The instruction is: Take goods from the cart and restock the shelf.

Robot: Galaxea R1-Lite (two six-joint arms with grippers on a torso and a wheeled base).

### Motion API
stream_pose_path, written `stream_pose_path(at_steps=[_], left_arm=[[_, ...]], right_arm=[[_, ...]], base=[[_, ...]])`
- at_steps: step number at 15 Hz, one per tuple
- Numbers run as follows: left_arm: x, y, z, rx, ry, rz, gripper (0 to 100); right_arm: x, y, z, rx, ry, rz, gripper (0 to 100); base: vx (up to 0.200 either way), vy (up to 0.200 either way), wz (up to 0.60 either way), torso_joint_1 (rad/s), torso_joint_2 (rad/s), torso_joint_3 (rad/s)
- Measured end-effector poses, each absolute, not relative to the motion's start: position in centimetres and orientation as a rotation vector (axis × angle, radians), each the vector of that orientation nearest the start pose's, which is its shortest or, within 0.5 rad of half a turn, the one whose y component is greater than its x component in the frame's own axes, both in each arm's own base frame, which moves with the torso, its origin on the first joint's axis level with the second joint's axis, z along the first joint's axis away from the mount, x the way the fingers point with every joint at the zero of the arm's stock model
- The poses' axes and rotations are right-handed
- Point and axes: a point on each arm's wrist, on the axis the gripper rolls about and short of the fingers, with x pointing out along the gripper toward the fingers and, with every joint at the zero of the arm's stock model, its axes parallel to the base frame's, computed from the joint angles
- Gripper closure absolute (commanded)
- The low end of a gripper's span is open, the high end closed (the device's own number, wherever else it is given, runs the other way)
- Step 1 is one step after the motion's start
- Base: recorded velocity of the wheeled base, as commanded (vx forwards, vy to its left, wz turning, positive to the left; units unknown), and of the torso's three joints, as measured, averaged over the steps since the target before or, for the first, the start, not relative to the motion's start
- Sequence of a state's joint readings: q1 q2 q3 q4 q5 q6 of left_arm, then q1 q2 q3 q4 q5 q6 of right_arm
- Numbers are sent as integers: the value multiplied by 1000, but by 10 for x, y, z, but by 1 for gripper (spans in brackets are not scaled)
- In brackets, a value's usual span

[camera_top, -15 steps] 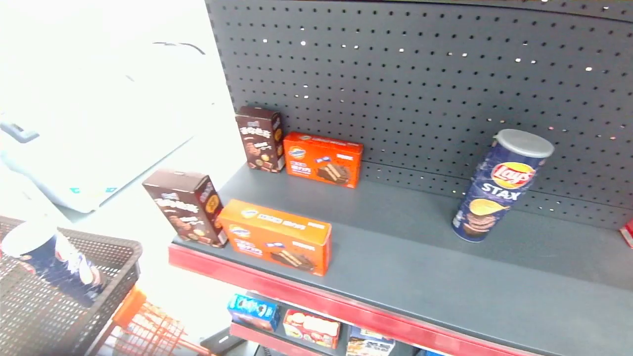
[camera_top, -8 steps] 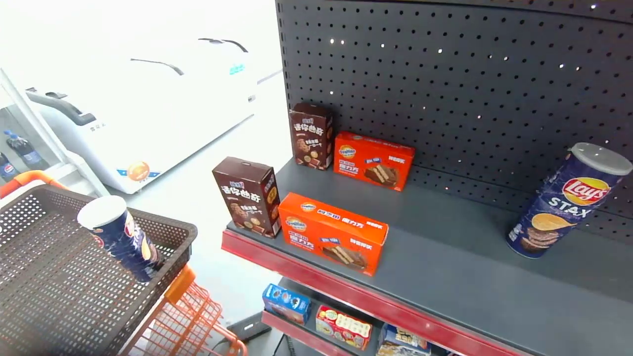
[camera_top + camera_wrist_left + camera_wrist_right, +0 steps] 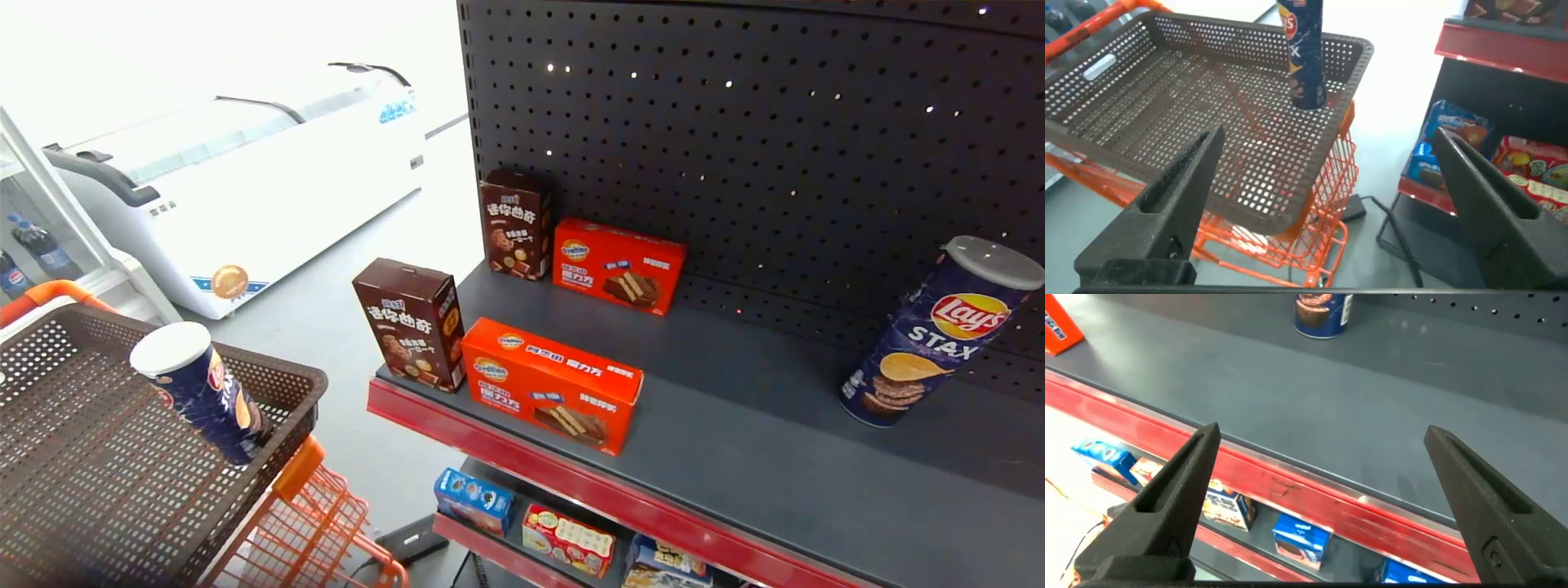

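Note:
A dark blue chips can (image 3: 196,392) with a white lid stands in the far corner of the brown mesh cart basket (image 3: 82,490). My left gripper (image 3: 1327,139) hangs open above the basket's near rim, well short of that can (image 3: 1305,53). A second chips can (image 3: 939,331) stands on the grey shelf (image 3: 735,441) against the pegboard at the right. In front of the shelf's red front edge (image 3: 1290,486), my right gripper (image 3: 1323,433) is open and holds nothing; the shelf can (image 3: 1323,312) is farther back.
Two brown boxes (image 3: 412,322) and two orange boxes (image 3: 555,384) occupy the shelf's left part. Bare shelf lies between them and the can. Snack packs (image 3: 567,539) fill the lower shelf. A white chest freezer (image 3: 245,188) stands behind the orange cart frame (image 3: 310,523).
The head camera swung left over the first half second, bringing the cart and freezer into view, then held nearly still. Nothing on the shelf or in the cart moved.

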State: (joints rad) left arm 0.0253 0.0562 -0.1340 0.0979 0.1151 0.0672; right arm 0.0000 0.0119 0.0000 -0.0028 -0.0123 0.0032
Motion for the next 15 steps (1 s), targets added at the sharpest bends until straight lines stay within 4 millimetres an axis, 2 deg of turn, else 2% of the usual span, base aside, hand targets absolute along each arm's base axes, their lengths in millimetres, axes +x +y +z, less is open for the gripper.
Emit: stream_pose_path(at_steps=[3,6,8,11,15], left_arm=[[-21,3,125,89,120,190,0],[1,4,142,95,219,173,0],[25,4,155,93,258,167,0],[68,9,162,88,335,184,0],[137,24,167,84,237,247,0]], right_arm=[[-22,0,76,3,9,-12,0],[-22,0,76,2,9,-12,0],[-22,0,76,3,9,-12,0],[-22,0,76,3,9,-12,0],[-22,0,76,3,9,-12,0]], base=[[0,0,0,0,0,0],[0,0,0,0,0,0],[0,0,0,0,0,0],[0,0,0,0,0,0],[0,0,0,0,0,0]])
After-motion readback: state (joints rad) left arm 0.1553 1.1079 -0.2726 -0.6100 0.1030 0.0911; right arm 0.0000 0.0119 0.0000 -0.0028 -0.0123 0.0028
